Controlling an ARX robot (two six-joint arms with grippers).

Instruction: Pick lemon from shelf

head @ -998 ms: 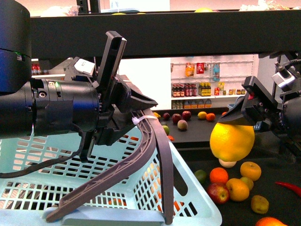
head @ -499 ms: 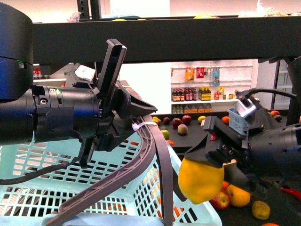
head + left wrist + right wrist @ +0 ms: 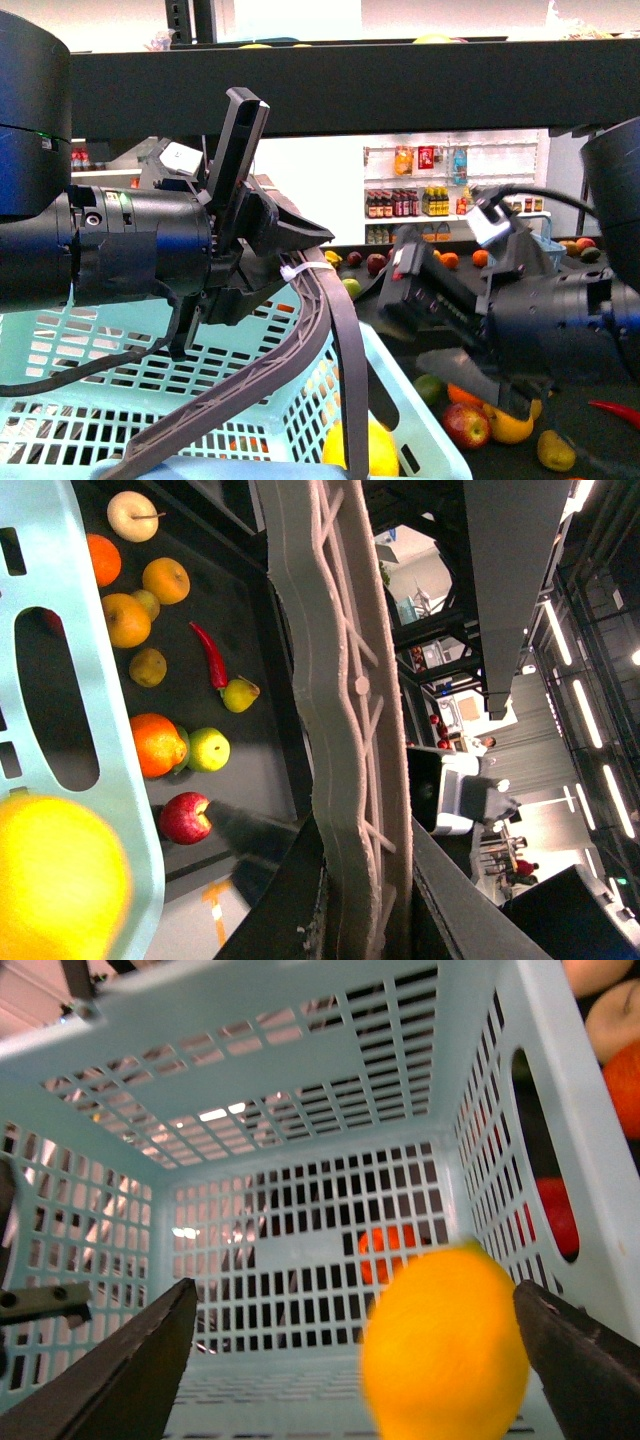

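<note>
The right gripper (image 3: 352, 1292) stands wide open, and the lemon (image 3: 445, 1345) hangs loose beyond its fingers inside the pale blue basket (image 3: 300, 1090), nearer one finger. The lemon is blurred; its long axis seems to run crosswise to the line between the fingers, and I cannot tell which way the tapered end points. The left gripper (image 3: 365, 920) clamps the basket handle (image 3: 340, 680).

Blurred lemon (image 3: 445, 1352), partly behind basket handle (image 3: 348, 370)
</note>
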